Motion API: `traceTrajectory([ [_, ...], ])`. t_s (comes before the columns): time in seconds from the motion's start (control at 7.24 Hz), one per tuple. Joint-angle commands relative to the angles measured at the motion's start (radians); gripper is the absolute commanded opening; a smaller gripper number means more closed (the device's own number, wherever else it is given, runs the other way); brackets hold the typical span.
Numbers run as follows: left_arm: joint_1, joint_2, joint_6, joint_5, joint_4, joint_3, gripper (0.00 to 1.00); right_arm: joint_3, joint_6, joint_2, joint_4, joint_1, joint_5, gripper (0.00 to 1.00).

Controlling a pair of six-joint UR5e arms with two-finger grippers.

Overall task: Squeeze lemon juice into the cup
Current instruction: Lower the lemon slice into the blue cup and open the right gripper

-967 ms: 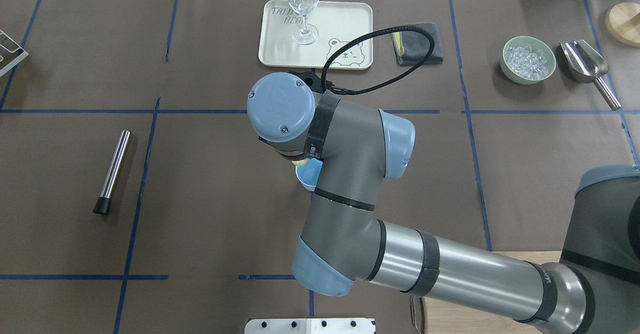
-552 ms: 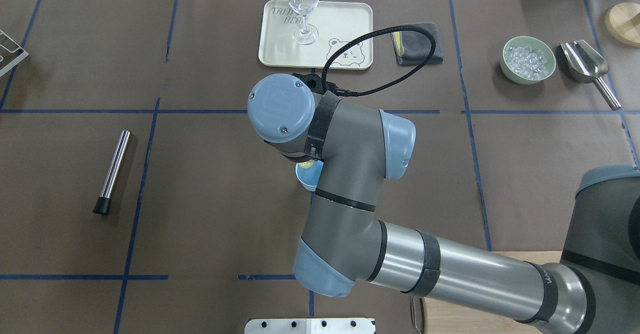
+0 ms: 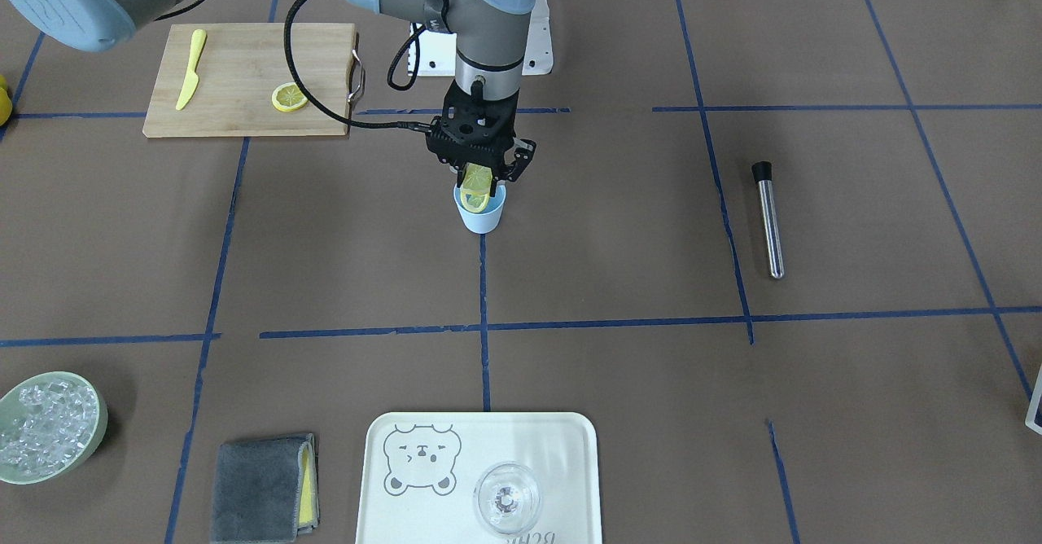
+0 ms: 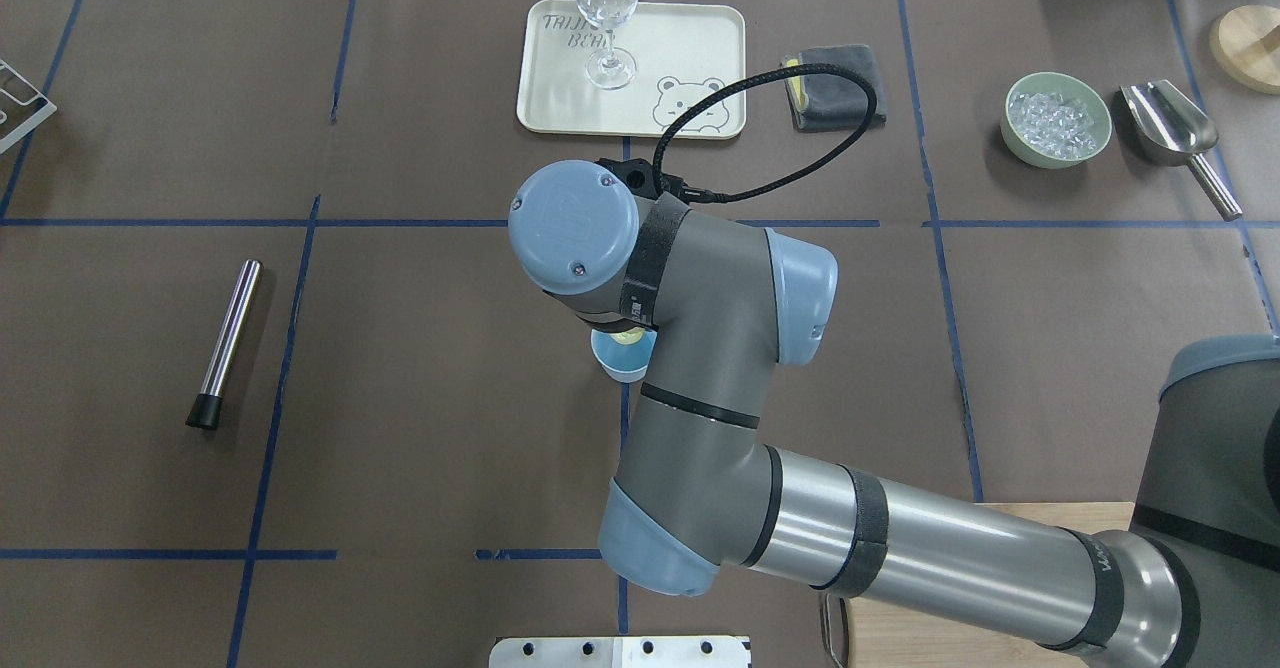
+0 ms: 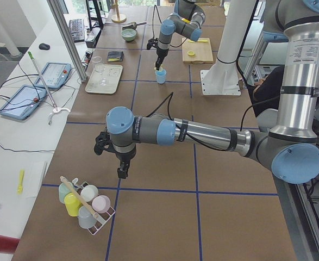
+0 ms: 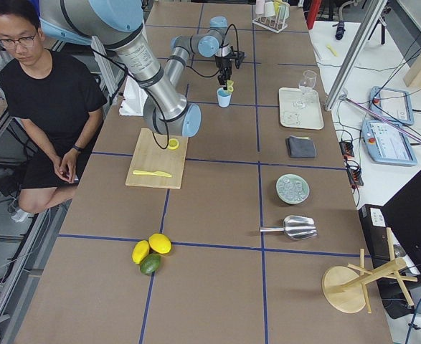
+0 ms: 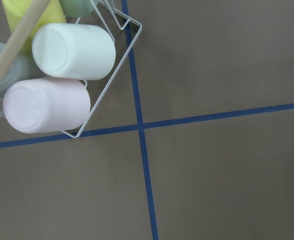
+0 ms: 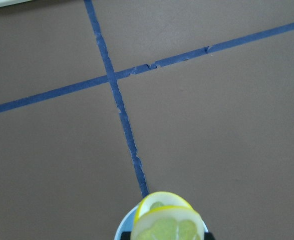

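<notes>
Right gripper (image 3: 482, 171): jaws pinching lemon (image 3: 475, 182), slice bent between them. Slice hangs just below jaws, lower edge at mouth of cup (image 3: 482, 217) directly beneath. For good squeeze: press firmer, hold slice centred over rim, avoid nudging cup. Left gripper (image 5: 121, 173) well apart; jaw state cannot tell.

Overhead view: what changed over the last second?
The right wrist shifted slightly rightward and toward the robot, carrying the lemon slice held in its tool further over the cup. Cup, glass and metal rod stayed put.
</notes>
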Motion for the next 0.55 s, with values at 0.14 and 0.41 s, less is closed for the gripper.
traceTrajectory([
  [0.14, -0.001, 0.001, 0.0, 0.0, 0.0, 0.0, 1.0, 0.002, 0.002, 0.0, 0.0, -0.007, 0.0, 0.74],
  [0.41, -0.001, 0.001, 0.0, 0.0, 0.0, 0.0, 1.0, 0.002, 0.006, -0.003, -0.002, -0.007, -0.003, 1.0],
])
